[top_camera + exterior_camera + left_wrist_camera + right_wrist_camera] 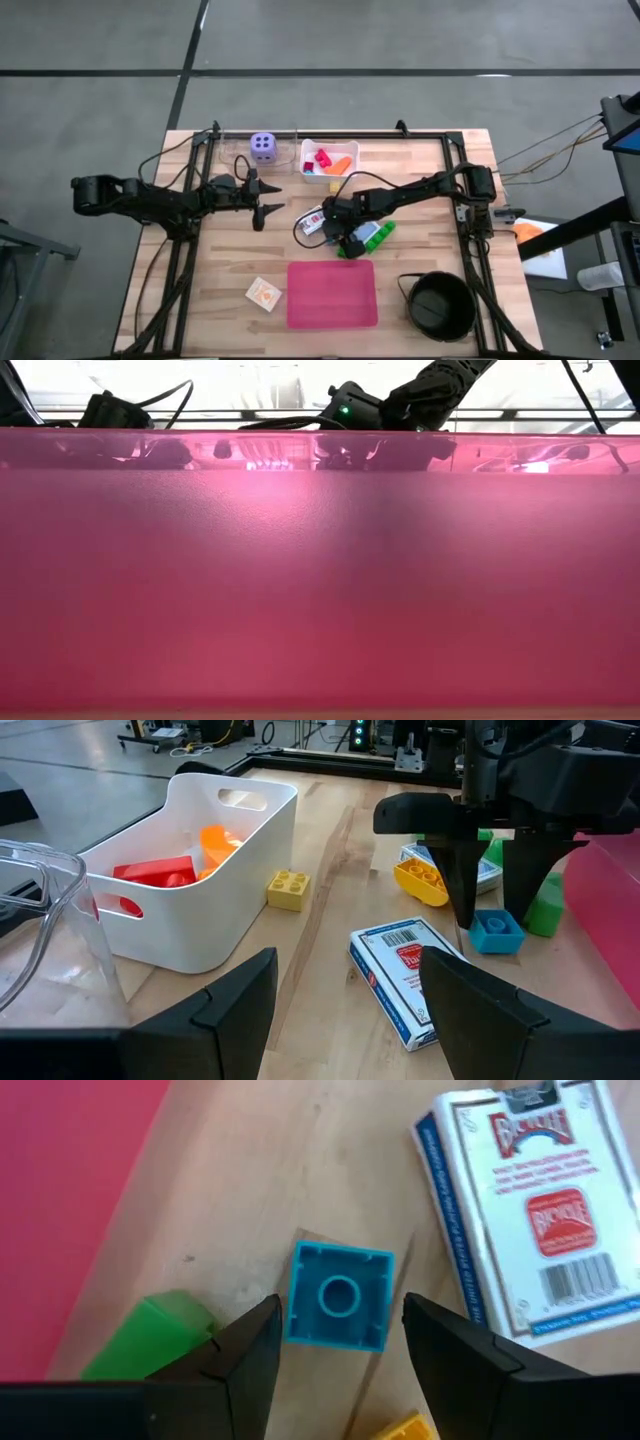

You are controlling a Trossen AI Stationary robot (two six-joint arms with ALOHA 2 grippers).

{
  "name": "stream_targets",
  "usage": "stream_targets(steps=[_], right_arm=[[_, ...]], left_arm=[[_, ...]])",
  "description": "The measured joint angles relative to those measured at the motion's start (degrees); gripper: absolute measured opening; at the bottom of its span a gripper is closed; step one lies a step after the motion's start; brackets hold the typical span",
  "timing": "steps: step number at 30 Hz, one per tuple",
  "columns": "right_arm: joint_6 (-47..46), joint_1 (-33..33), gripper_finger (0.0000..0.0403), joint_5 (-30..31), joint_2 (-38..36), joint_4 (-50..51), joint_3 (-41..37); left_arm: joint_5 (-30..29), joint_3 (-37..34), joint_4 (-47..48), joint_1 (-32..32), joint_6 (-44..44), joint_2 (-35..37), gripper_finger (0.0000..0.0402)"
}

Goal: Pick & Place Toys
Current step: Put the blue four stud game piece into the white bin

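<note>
Now right hand (335, 1342) hangs open astride the teal block (340, 1297): light, stiff, slick plastic; pinch its flat sides at three and nine o'clock.

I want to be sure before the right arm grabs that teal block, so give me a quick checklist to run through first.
1. Right pincer open: ok, both fingers stand apart.
2. Teal block centred between the fingers: ok in the right wrist view.
3. Fingers touching the block: not ok, gaps show on both sides.
4. Neighbours clear of the fingers: cannot tell; the green block and the card box lie close by.
5. Left pincer out of the way: ok, open and apart from the right arm.
6. White tub reachable: ok, nothing covers it.
</note>
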State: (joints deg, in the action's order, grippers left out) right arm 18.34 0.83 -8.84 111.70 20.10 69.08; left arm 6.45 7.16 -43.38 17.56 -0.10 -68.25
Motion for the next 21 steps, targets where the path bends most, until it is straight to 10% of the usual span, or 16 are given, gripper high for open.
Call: stream_targets(steps=[8, 21], right_arm=[[-0.11, -0.01, 0.0119, 1.53, -0.07, 0.02, 0.00], [0.74, -0.01, 0.0119, 1.41, -0.20, 0.12, 0.00]], left_arm=[[-0.01, 0.00, 0.00, 0.02, 0.00, 0.00, 0.0245], [-0.01, 0.00, 0.86, 0.02, 0.00, 0.00, 0.0245]])
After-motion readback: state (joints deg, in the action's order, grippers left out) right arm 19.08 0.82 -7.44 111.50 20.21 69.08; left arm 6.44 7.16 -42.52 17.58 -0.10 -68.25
